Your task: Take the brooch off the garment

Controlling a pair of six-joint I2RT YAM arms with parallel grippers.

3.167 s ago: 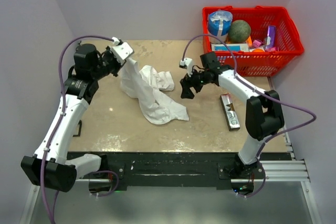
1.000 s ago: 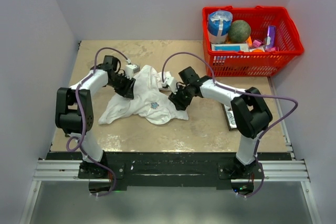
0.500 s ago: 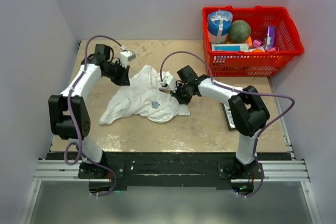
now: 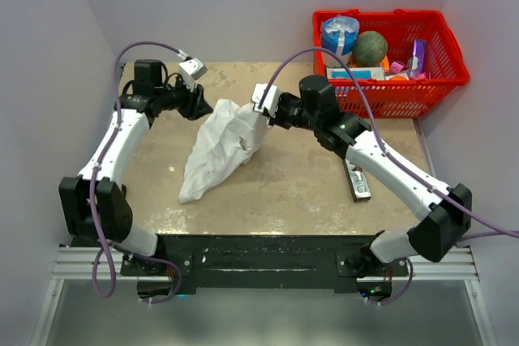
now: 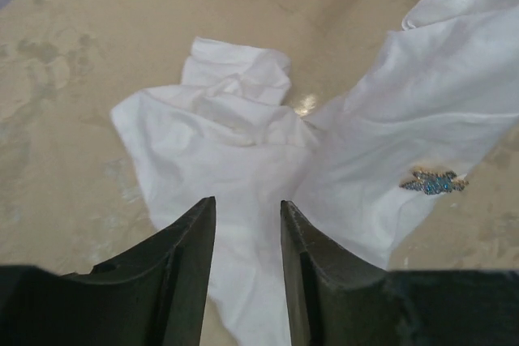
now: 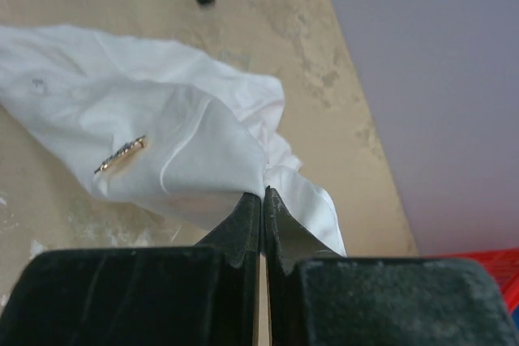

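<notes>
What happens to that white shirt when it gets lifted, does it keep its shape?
Probably not: pinched by the right gripper, the garment sags in folds onto the table, so it seems floppy. Likely light too, since one small pinch holds up most of it.

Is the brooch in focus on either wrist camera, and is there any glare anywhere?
Left wrist: the brooch is crisp and glittering, with a small glare spot on the table. Right wrist: brooch edge-on, slightly soft; the left gripper, at the top of the view, is dark and blurred.
</notes>
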